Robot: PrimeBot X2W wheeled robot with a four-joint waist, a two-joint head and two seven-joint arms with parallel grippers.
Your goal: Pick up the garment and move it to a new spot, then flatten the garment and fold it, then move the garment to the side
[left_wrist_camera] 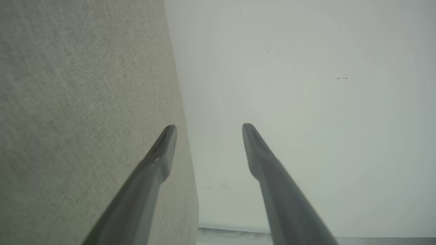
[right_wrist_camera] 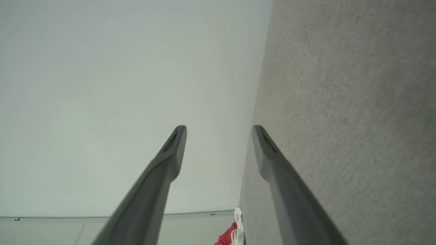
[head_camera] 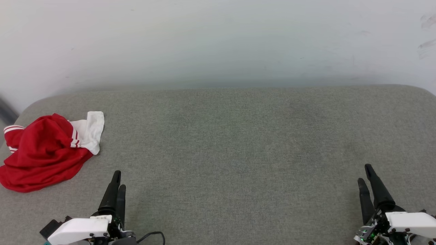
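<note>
Jaws on both sides stand spread with nothing between them: the left gripper and the right gripper hang low at the near edge of the grey padded surface, fingers pointing toward the pale wall, and each wrist view shows a clear gap between the two dark fingers. The garment lies in a crumpled red heap at the far left of the surface, a white sleeve panel flopped out on its right side, near the left gripper but not touching it, and well apart from the right one. Since it is bunched rather than folded, the step in hand looks like the first pickup. That likely calls for the left arm to reach forward and leftward, come down on a raised ridge of cloth and pinch only the fabric, not the padding beneath.
</note>
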